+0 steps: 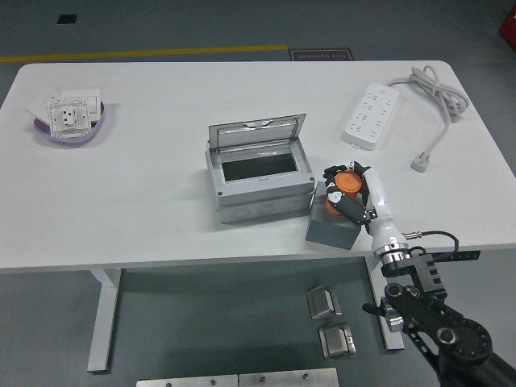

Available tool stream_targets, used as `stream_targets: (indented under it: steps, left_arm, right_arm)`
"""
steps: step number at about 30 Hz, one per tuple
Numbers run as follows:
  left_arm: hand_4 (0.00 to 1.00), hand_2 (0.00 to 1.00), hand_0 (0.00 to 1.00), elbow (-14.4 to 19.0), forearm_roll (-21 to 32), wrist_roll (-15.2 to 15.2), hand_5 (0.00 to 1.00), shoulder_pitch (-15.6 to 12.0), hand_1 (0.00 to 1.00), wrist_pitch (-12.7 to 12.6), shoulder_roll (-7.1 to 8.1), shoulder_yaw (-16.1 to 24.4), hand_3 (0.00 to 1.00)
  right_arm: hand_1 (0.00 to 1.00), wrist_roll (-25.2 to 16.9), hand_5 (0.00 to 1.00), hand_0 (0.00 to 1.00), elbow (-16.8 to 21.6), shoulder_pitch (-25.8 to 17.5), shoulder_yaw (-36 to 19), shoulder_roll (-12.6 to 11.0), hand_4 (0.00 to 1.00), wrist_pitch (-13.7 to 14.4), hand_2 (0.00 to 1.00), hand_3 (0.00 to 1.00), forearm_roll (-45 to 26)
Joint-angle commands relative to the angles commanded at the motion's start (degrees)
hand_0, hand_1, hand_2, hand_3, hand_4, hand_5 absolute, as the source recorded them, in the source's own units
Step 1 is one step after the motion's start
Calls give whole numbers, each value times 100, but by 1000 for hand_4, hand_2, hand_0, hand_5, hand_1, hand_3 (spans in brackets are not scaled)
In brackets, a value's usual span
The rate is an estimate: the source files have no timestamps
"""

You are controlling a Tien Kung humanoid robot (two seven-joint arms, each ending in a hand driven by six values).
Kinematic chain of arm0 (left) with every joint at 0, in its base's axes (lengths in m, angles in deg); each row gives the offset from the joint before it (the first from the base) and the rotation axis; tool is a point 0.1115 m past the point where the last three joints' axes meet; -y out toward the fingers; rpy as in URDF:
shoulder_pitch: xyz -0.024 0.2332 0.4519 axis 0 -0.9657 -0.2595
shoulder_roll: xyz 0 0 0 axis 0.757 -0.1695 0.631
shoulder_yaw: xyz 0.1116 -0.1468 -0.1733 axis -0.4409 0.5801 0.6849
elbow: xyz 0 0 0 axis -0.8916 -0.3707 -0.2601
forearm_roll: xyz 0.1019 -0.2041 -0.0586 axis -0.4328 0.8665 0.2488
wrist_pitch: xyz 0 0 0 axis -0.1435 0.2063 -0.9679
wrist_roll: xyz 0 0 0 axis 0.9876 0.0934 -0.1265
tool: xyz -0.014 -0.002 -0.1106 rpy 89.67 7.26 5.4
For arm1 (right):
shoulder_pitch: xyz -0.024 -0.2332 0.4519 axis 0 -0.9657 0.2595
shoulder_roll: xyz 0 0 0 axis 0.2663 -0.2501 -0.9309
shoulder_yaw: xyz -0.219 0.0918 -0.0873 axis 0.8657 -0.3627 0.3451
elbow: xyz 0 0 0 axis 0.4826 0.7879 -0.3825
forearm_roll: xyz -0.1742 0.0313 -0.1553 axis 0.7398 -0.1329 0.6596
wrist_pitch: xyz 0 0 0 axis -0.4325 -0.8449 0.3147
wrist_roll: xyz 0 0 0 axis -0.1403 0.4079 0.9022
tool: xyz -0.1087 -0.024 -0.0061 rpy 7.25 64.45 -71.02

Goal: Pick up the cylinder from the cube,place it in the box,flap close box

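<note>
The white table (161, 218) fills most of the view, its far corners rounded and its near legs ending above the bottom edge. Near its middle sits the grey box (258, 179), its hinged flap (256, 131) standing up at the back so the dark inside shows; what lies in there cannot be made out. Off to the far right lies a white power strip (370, 115) with its cable (435, 101) looped and its plug resting near the table's right side. At the far left a shallow purple dish (68, 131) holds white socket plates (71, 113), stacked so the lower ones are mostly hidden. Just right of the box, at the near edge, stands the grey cube (332, 230), touching or almost touching the box's right wall. On top of it is the orange cylinder (347, 185), largely covered by the right hand (355, 197), whose fingers are wrapped around it in a grasp; whether the cylinder has left the cube's top is hard to tell. The right arm comes up from the lower right corner, its black forearm bent at the white wrist, hand angled toward the box. On the floor beyond the table a dark sign (321, 55) carries writing too small to read.
</note>
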Motion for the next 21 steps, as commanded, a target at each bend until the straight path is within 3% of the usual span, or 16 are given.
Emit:
stream_targets:
  steps: [9, 16, 21]
  left_arm:
    - [491, 543, 625, 0, 15, -4, 18, -10, 557, 8, 0, -13, 594]
    - [498, 546, 625, 0, 5, 9, 22, 0, 557, 14, 9, -33, 595]
    - [505, 546, 626, 0, -27, 26, 29, 6, 559, 15, 25, -22, 596]
  right_arm:
    - [193, 108, 2, 396, 33, 183, 13, -2, 2, 62, 316, 223, 232]
    - [191, 373, 2, 395, -159, 733, 215, -4, 2, 83, 313, 217, 564]
    - [191, 826, 2, 397, -434, 1278, 568, 50, 2, -17, 312, 218, 1071]
